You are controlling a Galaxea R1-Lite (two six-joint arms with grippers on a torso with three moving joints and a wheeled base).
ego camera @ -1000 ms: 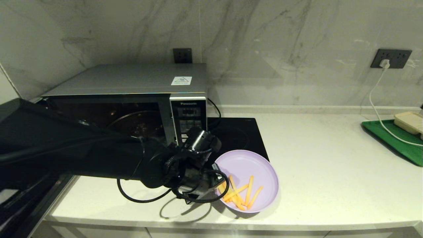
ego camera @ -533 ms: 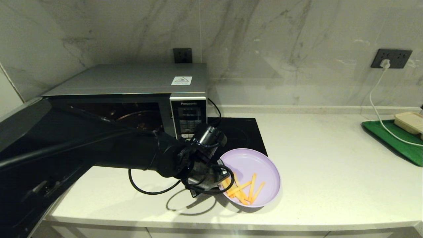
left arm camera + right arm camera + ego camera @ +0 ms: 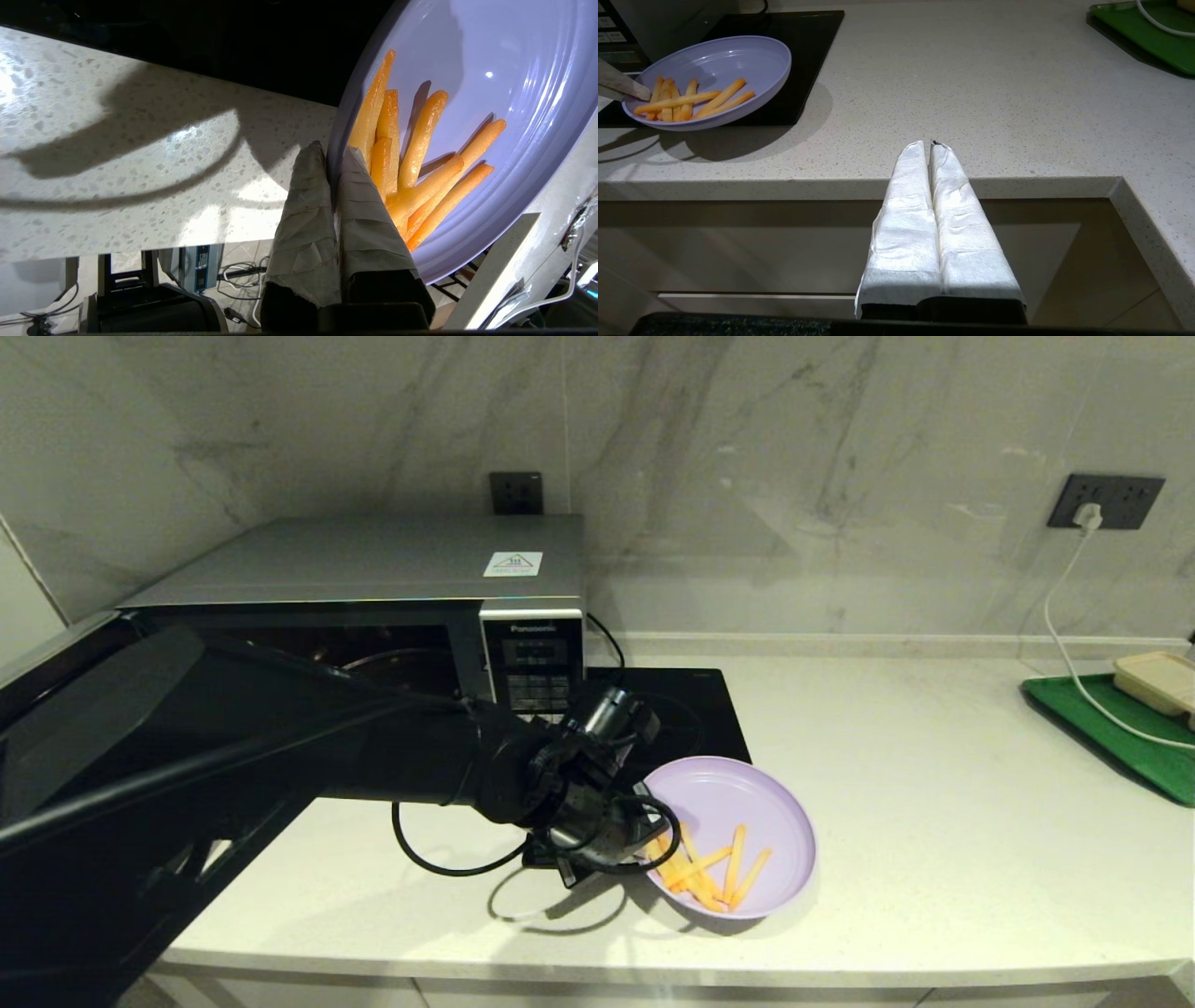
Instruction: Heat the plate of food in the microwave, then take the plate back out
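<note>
Plate point(image 3: 747, 803) with fries point(image 3: 714, 873) is held at its left rim by the left pincer point(image 3: 651, 840), whose two padded fingers point(image 3: 359, 205) are closed tight on that rim, one outside and one inside beside the fries. It hangs tilted just over the table point(image 3: 934, 784), partly above the front right corner of the black hob point(image 3: 695, 709).

At the far left the microwave point(image 3: 373, 560) stands with its door point(image 3: 84, 709) swung open, and the left arm reaches across in front of it. The table is pale speckled stone under a grey marble wall; a green tray point(image 3: 1111, 728) lies at the far right.

The right pincer point(image 3: 931, 144) waits off the table's front edge, its fingers pressed together and empty.

Compared with one second ago, the plate and left pincer have moved a little to the right, away from the microwave.
</note>
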